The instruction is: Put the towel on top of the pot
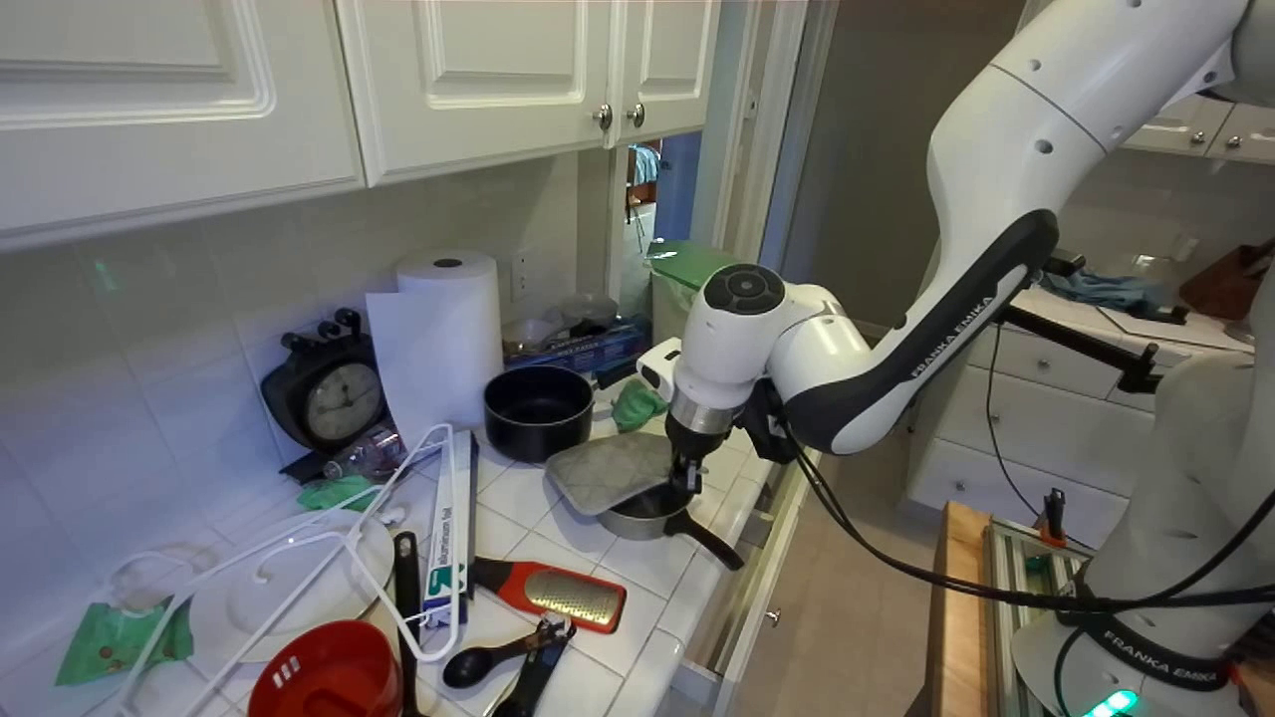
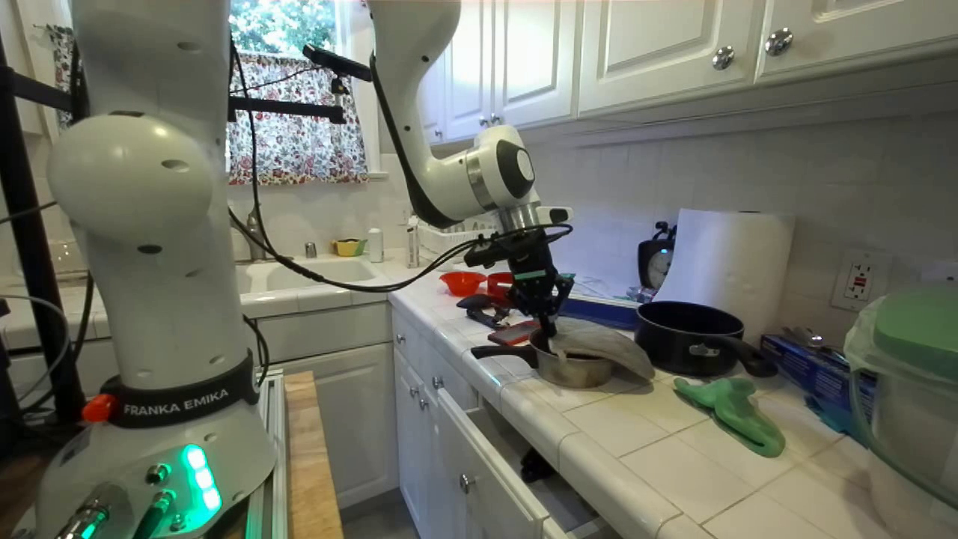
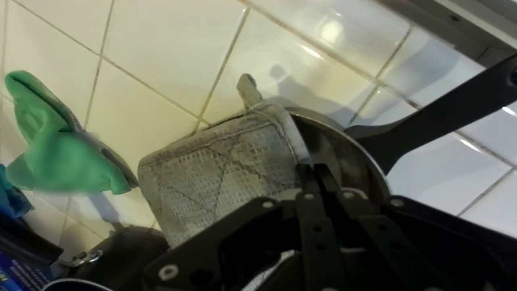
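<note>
The towel (image 1: 610, 470), a pale grey-green quilted cloth, lies slanting across part of the silver pot (image 1: 630, 522), seen in both exterior views. One side of it overhangs the rim toward the black pot. In the wrist view the towel (image 3: 218, 173) leaves the handle side of the pot (image 3: 357, 169) uncovered. My gripper (image 3: 315, 166) points down into the pot's opening, its fingers together right at the towel's hem. Whether the fingertips touch the hem, I cannot tell. The arm hides part of the towel's edge.
A black pot (image 2: 687, 337) and a mint-green scrap (image 2: 737, 412) stand close by the towel. Behind is a paper-towel roll (image 1: 453, 339). A red grater (image 1: 573, 596) and white hangers (image 1: 349, 543) lie on the counter. Below its edge a drawer (image 2: 486, 479) is pulled out.
</note>
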{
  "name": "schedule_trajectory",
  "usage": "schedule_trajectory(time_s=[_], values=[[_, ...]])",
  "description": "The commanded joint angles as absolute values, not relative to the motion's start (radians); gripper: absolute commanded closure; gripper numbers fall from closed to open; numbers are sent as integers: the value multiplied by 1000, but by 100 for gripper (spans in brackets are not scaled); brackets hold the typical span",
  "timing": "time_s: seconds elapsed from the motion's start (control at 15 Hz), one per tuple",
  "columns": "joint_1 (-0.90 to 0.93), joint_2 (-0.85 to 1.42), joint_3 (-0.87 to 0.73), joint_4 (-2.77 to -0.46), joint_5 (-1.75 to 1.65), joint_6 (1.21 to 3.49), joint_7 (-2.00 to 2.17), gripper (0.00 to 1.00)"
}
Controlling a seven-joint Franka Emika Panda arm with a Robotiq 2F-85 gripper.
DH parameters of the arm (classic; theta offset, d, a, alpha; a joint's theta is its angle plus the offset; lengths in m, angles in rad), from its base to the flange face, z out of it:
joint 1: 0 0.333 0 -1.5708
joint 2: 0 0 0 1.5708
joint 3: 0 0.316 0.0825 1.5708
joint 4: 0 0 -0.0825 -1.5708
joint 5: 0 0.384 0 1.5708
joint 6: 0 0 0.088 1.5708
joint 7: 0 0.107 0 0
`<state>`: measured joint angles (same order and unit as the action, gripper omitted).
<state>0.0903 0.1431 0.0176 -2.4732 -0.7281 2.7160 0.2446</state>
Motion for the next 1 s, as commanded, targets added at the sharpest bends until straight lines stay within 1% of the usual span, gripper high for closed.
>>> schedule_trajectory(time_s=[0.0,0.27,0.67,0.93], values=[[59,159,53,-2498,-502,2754,33,96],[51,159,73,-2490,-296,2714,-146,96],[60,121,60,-2497,-271,2711,-152,96],[74,71,45,-2516,-310,2711,-70,96]])
